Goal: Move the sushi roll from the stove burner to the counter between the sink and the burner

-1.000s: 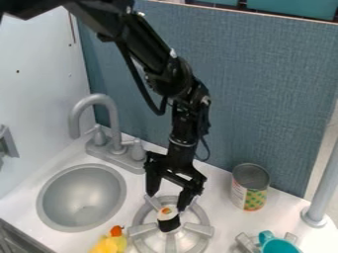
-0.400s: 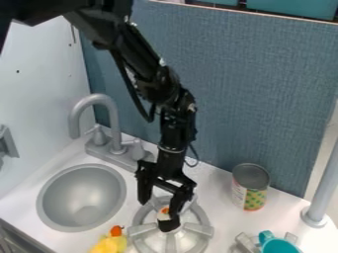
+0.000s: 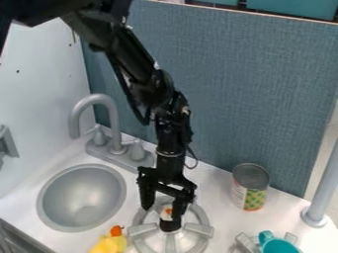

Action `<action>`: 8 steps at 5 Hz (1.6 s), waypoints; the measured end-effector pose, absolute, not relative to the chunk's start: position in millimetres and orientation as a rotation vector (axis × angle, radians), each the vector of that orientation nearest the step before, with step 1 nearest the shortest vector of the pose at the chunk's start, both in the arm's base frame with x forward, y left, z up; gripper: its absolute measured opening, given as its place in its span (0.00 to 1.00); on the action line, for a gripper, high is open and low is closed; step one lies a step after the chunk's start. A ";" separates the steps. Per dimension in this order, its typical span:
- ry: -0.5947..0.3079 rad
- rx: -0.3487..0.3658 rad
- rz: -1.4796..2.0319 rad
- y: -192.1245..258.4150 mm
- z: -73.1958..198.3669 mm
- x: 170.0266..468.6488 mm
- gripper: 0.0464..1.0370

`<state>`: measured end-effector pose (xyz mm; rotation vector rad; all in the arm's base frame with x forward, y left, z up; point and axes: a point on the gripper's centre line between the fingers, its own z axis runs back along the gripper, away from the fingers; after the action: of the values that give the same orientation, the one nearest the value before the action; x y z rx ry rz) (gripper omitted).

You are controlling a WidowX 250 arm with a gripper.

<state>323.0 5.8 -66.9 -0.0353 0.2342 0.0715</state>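
My gripper [image 3: 162,209] hangs low over the left stove burner [image 3: 200,228], its fingers apart and pointing down. A small object [image 3: 166,213] with a white top, an orange spot and a black lower part stands upright at the middle of the burner. The right finger is close in front of its right side and hides part of it; whether they touch I cannot tell. The left finger is to the left of the object, with a gap between them.
A grey sink [image 3: 82,197] with a faucet [image 3: 113,123] lies left. The yellow duck toy [image 3: 111,242] is at the front edge. At the right are a tin can [image 3: 250,187], a teal cup [image 3: 279,245] on another burner and a grey post [image 3: 320,190]. A blue panel [image 3: 251,89] stands behind.
The gripper has moved left and somewhat lower, so that its right finger now overlaps the small object. The object and everything around it have stayed in place.
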 end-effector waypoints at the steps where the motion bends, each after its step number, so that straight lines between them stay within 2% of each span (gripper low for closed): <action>1: 0.231 -0.039 0.073 5.3 -68.2 322.1 0.96; 2: 0.234 -0.042 0.087 4.4 -70.4 319.1 0.96; 3: 0.234 -0.057 0.106 2.0 -74.1 314.6 0.91; 4: 0.219 -0.077 0.104 -1.0 -75.4 315.8 0.64; 5: 0.226 -0.087 0.117 2.6 -80.9 315.6 0.44; 6: 0.223 -0.091 0.117 5.2 -82.7 317.4 0.39; 7: 0.220 -0.123 0.142 9.6 -84.4 318.9 0.39; 8: 0.194 -0.119 0.145 9.7 -80.9 314.4 0.39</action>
<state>314.4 9.7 -80.9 -0.1194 0.1939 0.1451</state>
